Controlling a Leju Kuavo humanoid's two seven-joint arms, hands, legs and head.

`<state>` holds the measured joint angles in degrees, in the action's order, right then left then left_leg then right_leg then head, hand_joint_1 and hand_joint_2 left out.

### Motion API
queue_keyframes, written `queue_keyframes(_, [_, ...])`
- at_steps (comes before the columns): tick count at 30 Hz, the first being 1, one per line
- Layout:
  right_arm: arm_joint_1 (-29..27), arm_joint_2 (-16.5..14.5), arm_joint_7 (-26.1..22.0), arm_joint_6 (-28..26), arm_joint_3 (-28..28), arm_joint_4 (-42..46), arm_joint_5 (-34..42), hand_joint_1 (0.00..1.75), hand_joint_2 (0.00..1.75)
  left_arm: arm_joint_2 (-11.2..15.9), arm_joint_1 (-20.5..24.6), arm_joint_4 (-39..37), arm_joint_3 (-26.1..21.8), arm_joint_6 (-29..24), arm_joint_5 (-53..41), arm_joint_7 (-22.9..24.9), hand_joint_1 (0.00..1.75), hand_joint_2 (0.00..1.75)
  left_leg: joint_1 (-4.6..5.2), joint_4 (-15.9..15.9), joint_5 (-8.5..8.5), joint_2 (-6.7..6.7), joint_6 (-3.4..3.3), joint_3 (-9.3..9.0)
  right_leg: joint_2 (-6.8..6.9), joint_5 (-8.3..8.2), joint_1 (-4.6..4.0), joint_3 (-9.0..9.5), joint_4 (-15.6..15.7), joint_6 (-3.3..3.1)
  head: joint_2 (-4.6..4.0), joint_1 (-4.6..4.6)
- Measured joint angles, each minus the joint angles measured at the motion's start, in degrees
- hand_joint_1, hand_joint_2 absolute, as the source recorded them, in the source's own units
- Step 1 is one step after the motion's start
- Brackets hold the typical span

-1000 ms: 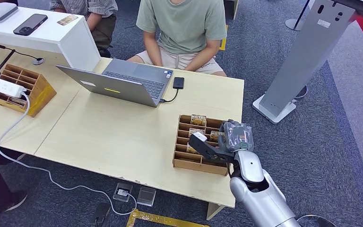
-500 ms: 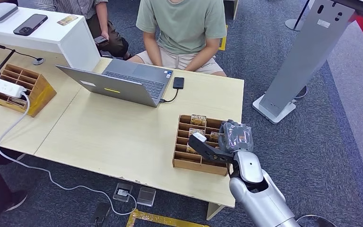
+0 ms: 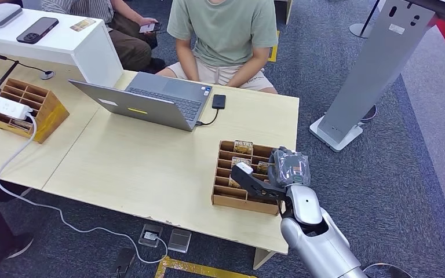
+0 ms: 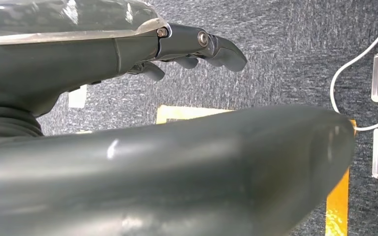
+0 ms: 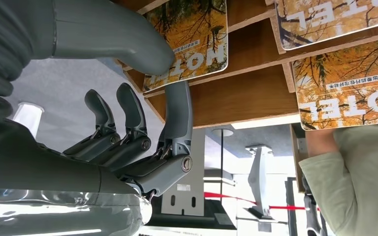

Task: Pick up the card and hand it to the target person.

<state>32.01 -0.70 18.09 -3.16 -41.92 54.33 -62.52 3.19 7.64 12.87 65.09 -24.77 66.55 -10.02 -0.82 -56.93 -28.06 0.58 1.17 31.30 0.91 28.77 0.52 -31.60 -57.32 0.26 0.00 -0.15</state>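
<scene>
The right hand (image 3: 265,178) has barely shifted over the last second; it reaches over the near right part of the wooden card box (image 3: 227,199) on the worktop (image 3: 145,168). In the right wrist view its thumb (image 5: 128,46) and one finger (image 5: 178,115) close on the edge of a card (image 5: 189,39) printed with autumn trees and the word HOTEL, while the other fingers (image 5: 113,115) are curled apart from it. That card stands on edge in a slot of the box, its long side running along the wooden divider and its printed face turned toward the wrist camera. Two more cards (image 5: 347,81) of the same print sit in neighbouring slots, just beside it.

The left hand (image 4: 197,46) hangs over grey carpet, fingers loosely apart and holding nothing; a white cable (image 4: 359,73) and yellow floor tape (image 4: 337,206) lie below it.

Farther along the worktop an open laptop (image 3: 150,101) sits with a small black device (image 3: 219,101) cabled to it. To the left, a second wooden box (image 3: 32,107) carries a white power strip (image 3: 0,104).

Behind the worktop sits a person in a green shirt (image 3: 223,29). The other person (image 3: 116,29), beside the white counter (image 3: 64,46), has raised a phone (image 3: 148,27) higher than half a second ago. A grey stand (image 3: 371,75) rises at the right.
</scene>
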Motion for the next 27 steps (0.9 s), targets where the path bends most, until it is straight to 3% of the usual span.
queue_keyframes(27, [-1.1,1.7,1.4,-0.3,1.1,3.7,0.7,1.44,1.75,0.0,0.0,0.0,0.0,0.2,0.0,-0.3,0.0,0.0,0.0,0.0,0.0,0.0,0.0,0.02,0.0,0.0,0.0,-0.02,0.0,0.0,0.0,0.0])
